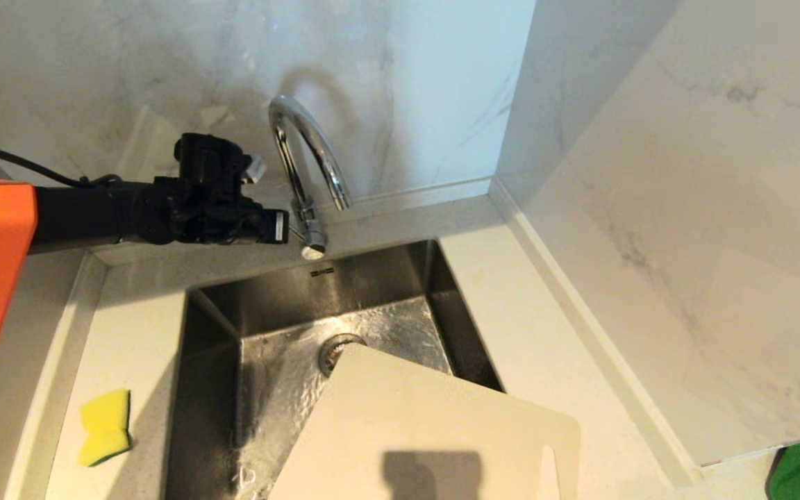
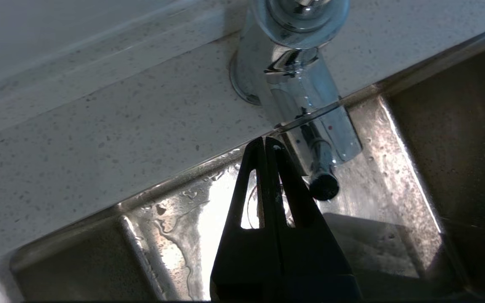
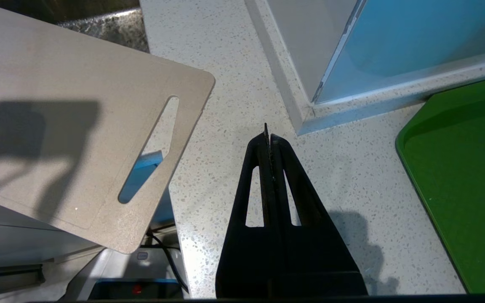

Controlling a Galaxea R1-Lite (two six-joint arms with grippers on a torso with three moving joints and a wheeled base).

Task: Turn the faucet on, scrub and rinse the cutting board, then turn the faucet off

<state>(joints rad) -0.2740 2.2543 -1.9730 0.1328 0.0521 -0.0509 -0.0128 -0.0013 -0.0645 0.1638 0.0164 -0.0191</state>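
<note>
The chrome faucet (image 1: 303,149) stands behind the sink, and no stream shows under its spout. Its side lever (image 1: 312,244) ends in a round knob (image 2: 323,187). My left gripper (image 1: 289,231) reaches in slanting steeply down from the left; its tips (image 2: 265,141) are shut and empty, close beside the lever's stem. I cannot tell whether they touch it. The cream cutting board (image 1: 428,430) leans over the sink's front right corner, slot handle (image 3: 150,147) outward. My right gripper (image 3: 268,137) is shut and empty above the counter, right of the board.
The steel sink (image 1: 233,333) is wet, with its drain (image 1: 336,351) just beyond the board. A yellow sponge (image 1: 105,425) lies on the counter left of the sink. A green tray (image 3: 465,168) sits at the right. Marble walls close the back and right.
</note>
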